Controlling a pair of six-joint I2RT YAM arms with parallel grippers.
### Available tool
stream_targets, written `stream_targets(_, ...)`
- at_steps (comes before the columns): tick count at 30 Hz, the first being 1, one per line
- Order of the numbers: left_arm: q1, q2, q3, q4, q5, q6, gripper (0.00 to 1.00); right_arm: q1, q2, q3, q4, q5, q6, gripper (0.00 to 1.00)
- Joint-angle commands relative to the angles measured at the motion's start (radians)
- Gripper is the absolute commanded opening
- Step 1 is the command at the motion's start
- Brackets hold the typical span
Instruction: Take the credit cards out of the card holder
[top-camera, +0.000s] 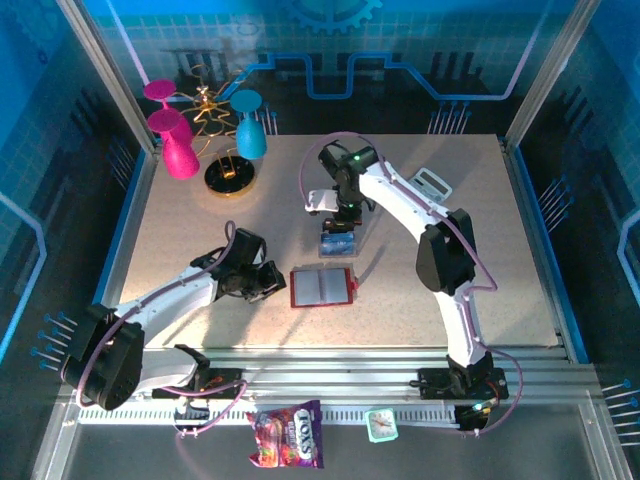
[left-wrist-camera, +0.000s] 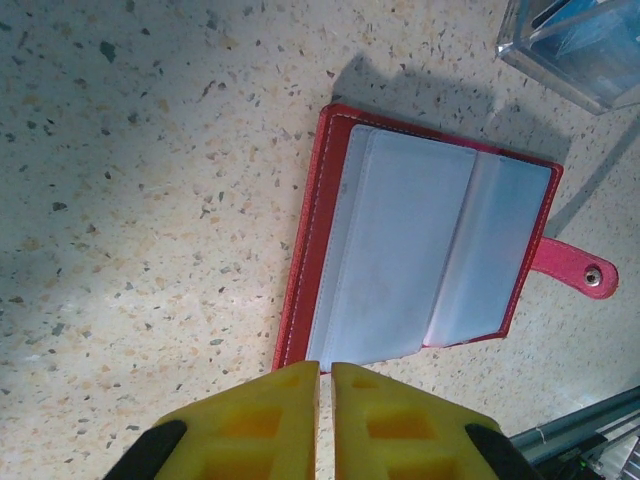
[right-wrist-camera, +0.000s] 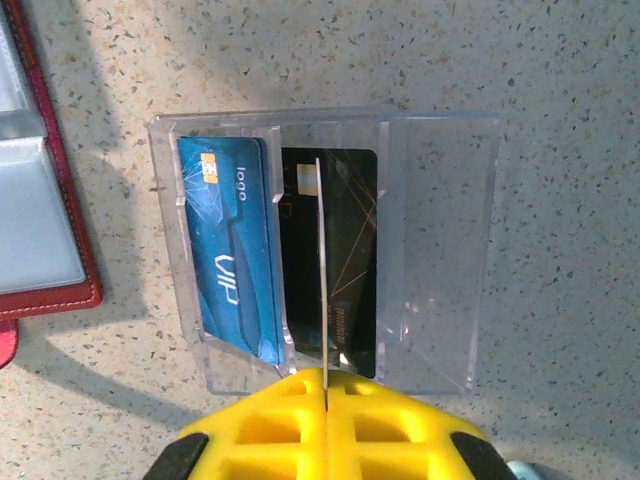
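Left gripper (left-wrist-camera: 325, 385): the yellow pads are slightly apart with nothing between them. It is held low over the table, just beside the left edge of the wallet.

Wallet (left-wrist-camera: 430, 255): laid open and flat, grey pockets up, snap tab (left-wrist-camera: 578, 268) sticking out on one side. No card is seen in the pockets that show. The wallet is judged emptied or nearly so, though a card deep in a sleeve cannot be ruled out.

Right gripper (right-wrist-camera: 325, 390): placed farther out, past the wallet, and closed on a thin card (right-wrist-camera: 322, 260). From the wrist the card is seen edge-on, as one pale line running straight away from the fingertips.

Clear box (right-wrist-camera: 445, 250): set under the held card, near the wallet's far edge. Three slots side by side are noted. A blue card (right-wrist-camera: 228, 250) lies in the slot nearest the wallet, a black card (right-wrist-camera: 352, 230) in the middle one, and the third looks vacant. The long axes of the slots and the stored cards run parallel to the held card's edge.

Key relation: the line of the held card falls over the middle slot, across the black card, not over the vacant slot. Whether the card is above the box or already between its walls cannot be told. The right arm is judged to be the one placed for the coming move. No wrist turn appears needed. If the vacant slot is meant, a sideways shift away from the wallet would be required before release.

Calculator (top-camera: 432, 182): at the far right of the table, well apart, not involved.
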Motion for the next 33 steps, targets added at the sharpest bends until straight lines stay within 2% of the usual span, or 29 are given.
stream_targets(1, 0.004, 0.002, -0.01, -0.002, -0.005, -0.009, 0.13, 0.012, 0.039, 0.036, -0.046, 0.012, -0.029, 0.0)
stream_targets(8, 0.004, -0.014, -0.017, -0.013, -0.015, -0.013, 0.13, 0.013, 0.058, 0.039, -0.057, -0.007, -0.029, 0.03)
stream_targets(14, 0.004, -0.01, -0.014, -0.01, -0.012, -0.012, 0.13, 0.014, 0.056, 0.032, -0.029, 0.019, -0.011, 0.18)
stream_targets(25, 0.004, 0.016, -0.012, 0.014, 0.012, -0.003, 0.13, 0.015, -0.009, -0.003, 0.042, 0.067, 0.027, 0.24)
stream_targets(33, 0.003, 0.083, 0.013, 0.07, 0.056, 0.003, 0.12, 0.021, -0.183, -0.221, 0.202, 0.02, 0.144, 0.25)
